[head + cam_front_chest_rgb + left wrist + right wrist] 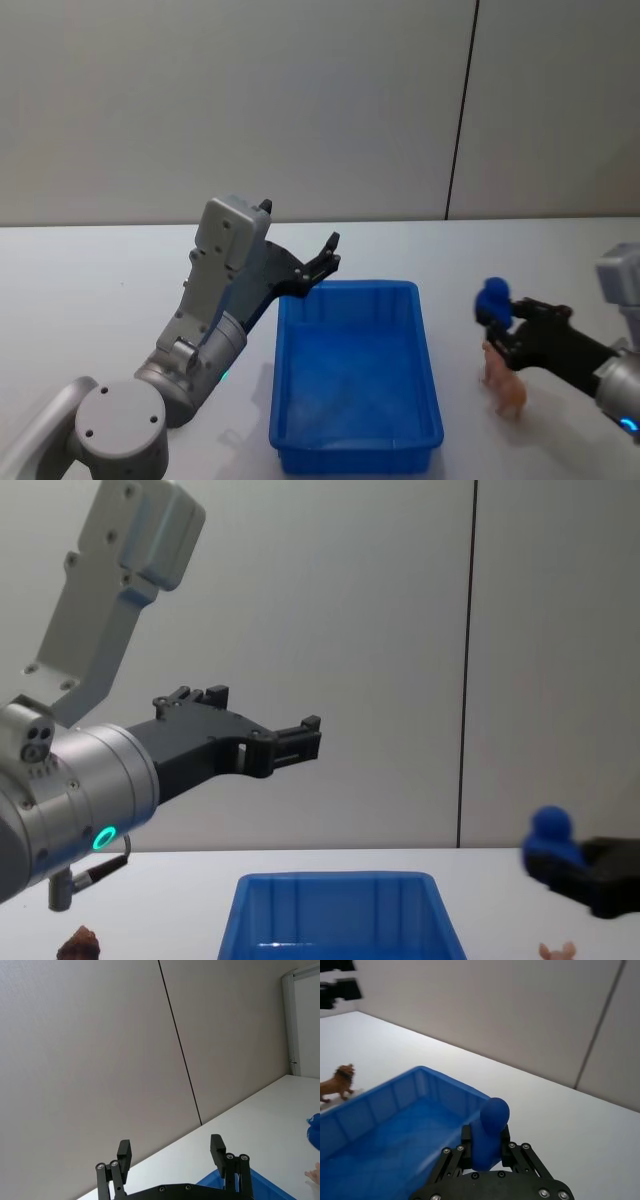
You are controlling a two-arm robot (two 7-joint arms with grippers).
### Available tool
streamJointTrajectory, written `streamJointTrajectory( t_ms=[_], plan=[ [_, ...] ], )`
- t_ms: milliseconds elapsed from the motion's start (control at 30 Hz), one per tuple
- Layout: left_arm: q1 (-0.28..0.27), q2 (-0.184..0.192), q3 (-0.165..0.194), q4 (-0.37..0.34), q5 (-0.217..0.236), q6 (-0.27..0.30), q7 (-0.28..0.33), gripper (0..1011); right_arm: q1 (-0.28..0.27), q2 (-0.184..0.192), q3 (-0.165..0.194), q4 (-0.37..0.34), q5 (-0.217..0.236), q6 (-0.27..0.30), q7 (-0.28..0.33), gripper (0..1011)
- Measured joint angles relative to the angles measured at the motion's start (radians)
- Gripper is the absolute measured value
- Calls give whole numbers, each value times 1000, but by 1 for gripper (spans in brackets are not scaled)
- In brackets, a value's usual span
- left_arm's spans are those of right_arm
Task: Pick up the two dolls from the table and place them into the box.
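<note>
the pink doll (505, 388) stands upright on the white table (100, 290), just to the right of the box (350, 288), with its two small ears poking up at the bottom edge of the chest view (556, 950). the brown doll (338, 1085), a small lion-like figure with a darker mane, stands on the table on the far side of the box from the right wrist camera, close to the box's long wall but apart from it; the chest view catches its fuzzy top (80, 945) low on the robot's left, under the left arm. the box is a bright blue plastic bin with a thick rim (435, 1072) and slanted walls, sitting in the middle of the table between the two arms. the right gripper (495, 322) hangs above the pink doll, raised off the table, and its fingers (466, 1136) are clamped on a blue toy (493, 298) with a rounded top that sticks out past the fingertips; the chest view shows that toy (549, 838) held well above the box's rim (335, 880). whether the gripper touches the pink doll cannot be told. the left gripper (328, 255) is lifted high over the box's far left corner, pointing forward, its two fingers (124, 1149) spread wide apart and holding nothing.
</note>
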Motion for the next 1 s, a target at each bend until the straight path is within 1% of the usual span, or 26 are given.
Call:
streamJointTrajectory(
  t_ms=[167, 200, 300, 400, 433, 467, 567, 600, 633, 667, 767, 833, 867, 900, 933, 967, 1000],
  plan=[
    [0, 0, 0, 0, 0, 0, 0, 1001, 20, -35, -41, -6, -40, 4, 41, 279],
    [0, 0, 0, 0, 0, 0, 0, 1001, 20, -35, -41, -6, -40, 4, 41, 274],
    [0, 0, 0, 0, 0, 0, 0, 1001, 28, -54, -64, -6, -71, 10, 60, 254],
    [0, 0, 0, 0, 0, 0, 0, 1001, 32, -63, -78, -5, -89, 14, 68, 240],
    [0, 0, 0, 0, 0, 0, 0, 1001, 34, -70, -87, -4, -99, 16, 73, 283],
    [0, 0, 0, 0, 0, 0, 0, 1001, 35, -73, -91, -3, -105, 17, 75, 303],
    [0, 0, 0, 0, 0, 0, 0, 1001, 39, -81, -102, -1, -119, 20, 78, 407],
    [0, 0, 0, 0, 0, 0, 0, 1001, 41, -86, -108, 0, -125, 21, 79, 466],
    [0, 0, 0, 0, 0, 0, 0, 1001, 42, -88, -110, 1, -129, 21, 79, 466],
    [0, 0, 0, 0, 0, 0, 0, 1001, 43, -89, -112, 1, -130, 21, 79, 489],
    [0, 0, 0, 0, 0, 0, 0, 1001, 46, -95, -119, 3, -139, 20, 78, 611],
    [0, 0, 0, 0, 0, 0, 0, 1001, 48, -97, -121, 3, -142, 18, 78, 652],
    [0, 0, 0, 0, 0, 0, 0, 1001, 49, -99, -122, 3, -145, 14, 75, 710],
    [0, 0, 0, 0, 0, 0, 0, 1001, 50, -99, -123, 3, -145, 12, 73, 710],
    [0, 0, 0, 0, 0, 0, 0, 1001, 51, -99, -123, 3, -146, 11, 72, 751],
    [0, 0, 0, 0, 0, 0, 0, 1001, 51, -99, -123, 3, -146, 8, 70, 768],
    [0, 0, 0, 0, 0, 0, 0, 1001, 52, -99, -123, 3, -146, 5, 66, 826]
  ],
)
